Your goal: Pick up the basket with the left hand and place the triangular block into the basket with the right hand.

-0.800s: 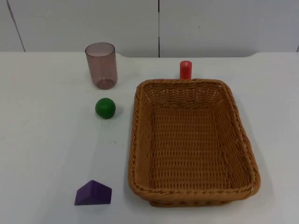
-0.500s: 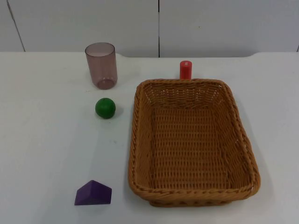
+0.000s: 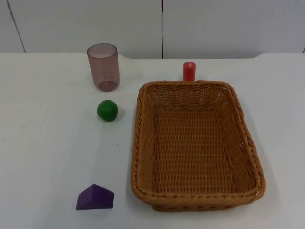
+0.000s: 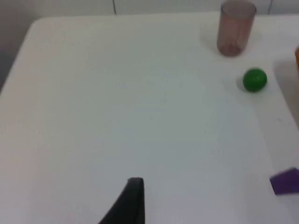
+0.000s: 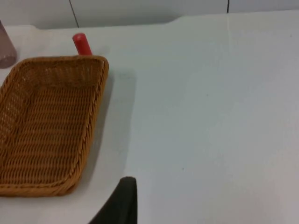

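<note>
The woven wicker basket (image 3: 195, 85) sits empty on the white table, right of centre. The purple triangular block (image 3: 95, 197) lies near the front edge, to the left of the basket. From the left wrist view, my left gripper (image 4: 133, 200) hangs over bare table, well away from the purple block (image 4: 285, 181). In the right wrist view, my right gripper (image 5: 122, 200) hovers above the table beside the basket (image 5: 46, 126), off its near corner. Both arms wait back from the objects.
A translucent purple-brown cup (image 3: 103, 67) stands at the back left, with a green ball (image 3: 107, 110) in front of it. A red cylinder (image 3: 189, 71) stands upright just behind the basket's far rim. The grey partition wall closes the table's far side.
</note>
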`<act>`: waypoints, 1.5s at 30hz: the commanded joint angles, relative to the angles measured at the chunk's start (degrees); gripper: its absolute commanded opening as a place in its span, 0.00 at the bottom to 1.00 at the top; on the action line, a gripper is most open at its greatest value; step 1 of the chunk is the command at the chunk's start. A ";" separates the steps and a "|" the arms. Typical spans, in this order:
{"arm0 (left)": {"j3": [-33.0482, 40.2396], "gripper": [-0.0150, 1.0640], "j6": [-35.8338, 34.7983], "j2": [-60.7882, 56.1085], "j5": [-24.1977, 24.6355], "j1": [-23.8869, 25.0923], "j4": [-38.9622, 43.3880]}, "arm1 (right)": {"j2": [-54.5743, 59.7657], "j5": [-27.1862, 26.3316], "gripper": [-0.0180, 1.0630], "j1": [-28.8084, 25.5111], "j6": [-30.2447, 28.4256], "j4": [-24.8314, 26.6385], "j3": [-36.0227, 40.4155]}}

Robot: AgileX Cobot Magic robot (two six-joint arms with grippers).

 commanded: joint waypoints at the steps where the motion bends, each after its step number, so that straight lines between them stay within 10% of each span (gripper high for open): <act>1: -4.16 0.99 -3.53 4.16 -2.38 -0.18 3.96 | 4.65 -0.01 0.98 0.27 0.37 -1.44 -4.25; 25: -12.30 0.99 -5.47 46.34 -27.40 -0.21 -3.75 | 39.13 -19.32 0.98 0.27 1.69 -3.00 -19.03; 33: -12.30 0.99 8.85 62.96 -29.71 -0.43 -21.83 | 44.66 -23.24 0.98 0.27 1.58 -3.00 -19.03; 45: -12.41 0.99 14.57 82.82 -39.42 -18.14 -34.40 | 44.97 -25.17 0.98 0.27 1.58 -3.00 -19.03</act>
